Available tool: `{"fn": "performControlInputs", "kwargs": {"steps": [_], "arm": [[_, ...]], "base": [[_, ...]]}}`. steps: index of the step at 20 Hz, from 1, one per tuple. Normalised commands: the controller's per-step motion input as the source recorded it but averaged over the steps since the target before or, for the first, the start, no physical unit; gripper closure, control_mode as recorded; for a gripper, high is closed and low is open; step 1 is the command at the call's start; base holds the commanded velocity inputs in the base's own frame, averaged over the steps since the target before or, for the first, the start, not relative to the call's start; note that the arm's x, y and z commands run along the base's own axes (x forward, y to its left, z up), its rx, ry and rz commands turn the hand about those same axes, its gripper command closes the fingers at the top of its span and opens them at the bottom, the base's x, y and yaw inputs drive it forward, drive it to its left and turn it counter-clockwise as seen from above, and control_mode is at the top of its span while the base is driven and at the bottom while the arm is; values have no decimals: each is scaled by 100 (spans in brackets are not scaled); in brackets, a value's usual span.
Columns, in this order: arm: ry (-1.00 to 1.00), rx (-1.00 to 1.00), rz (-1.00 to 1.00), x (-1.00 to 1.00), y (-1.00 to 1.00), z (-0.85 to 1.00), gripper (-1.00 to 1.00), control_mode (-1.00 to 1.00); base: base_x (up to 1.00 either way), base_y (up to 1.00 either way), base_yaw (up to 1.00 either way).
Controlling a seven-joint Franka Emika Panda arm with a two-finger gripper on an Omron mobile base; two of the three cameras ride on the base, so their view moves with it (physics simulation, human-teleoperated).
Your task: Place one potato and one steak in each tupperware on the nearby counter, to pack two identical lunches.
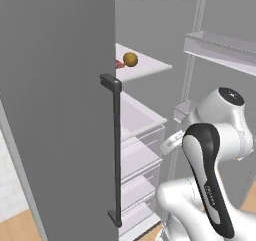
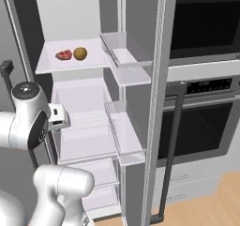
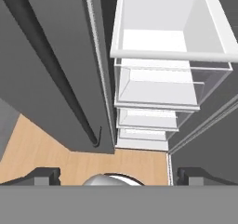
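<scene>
An open fridge [image 2: 84, 126] stands before the arm [image 2: 28, 122], whose gripper [image 3: 114, 174] hangs with jaws spread wide and empty, pointing down past the shelves toward the floor. On the top shelf [image 2: 51, 65], near its front edge, one steak [image 2: 63, 55] lies just beside one potato [image 2: 80, 53]. Reaching up, the arm could likely clip the door [image 1: 55, 110]. The second steak and potato cannot be made out here.

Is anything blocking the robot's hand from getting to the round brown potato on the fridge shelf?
Nothing visible blocks it. The fridge's right door is swung open, and the golden-brown round potato lies beside the red-pink raw steak on the white upper shelf. The open gripper looks down past the clear drawers, lower than that shelf.
</scene>
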Motion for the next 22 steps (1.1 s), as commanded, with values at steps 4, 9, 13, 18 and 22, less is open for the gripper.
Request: {"fn": "performControlInputs", "kwargs": {"steps": [4, 9, 13, 18, 22], "arm": [[0, 0, 0, 0, 0, 0, -100, 100], [0, 0, 0, 0, 0, 0, -100, 100], [0, 0, 0, 0, 0, 0, -100, 100], [0, 0, 0, 0, 0, 0, -100, 100], [-41, 9, -9, 0, -3, 93, -100, -100]], "base": [[37, -24, 0], [37, -6, 0], [55, -6, 0], [29, -11, 0], [0, 0, 0]]}}
